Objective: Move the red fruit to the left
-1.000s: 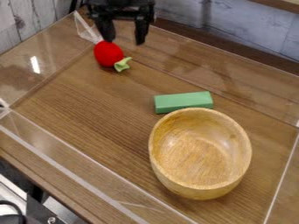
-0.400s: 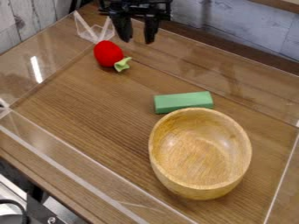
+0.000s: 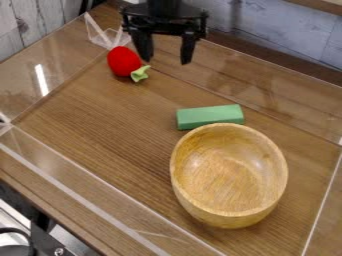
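The red fruit (image 3: 124, 62) is a small matte ball with a yellow-green leafy tip, lying on the wooden table near the back left. My black gripper (image 3: 164, 47) hangs just to its right and slightly behind, pointing down. Its two fingers (image 3: 189, 50) stand apart with nothing between them, so it is open and not touching the fruit.
A flat green block (image 3: 211, 116) lies mid-table. A large wooden bowl (image 3: 229, 176) stands at the front right. Clear plastic walls (image 3: 40, 75) ring the table on the left, front and right.
The gripper has shifted to the right, away from above the fruit, and stands a little lower. The fruit, block and bowl have not moved.
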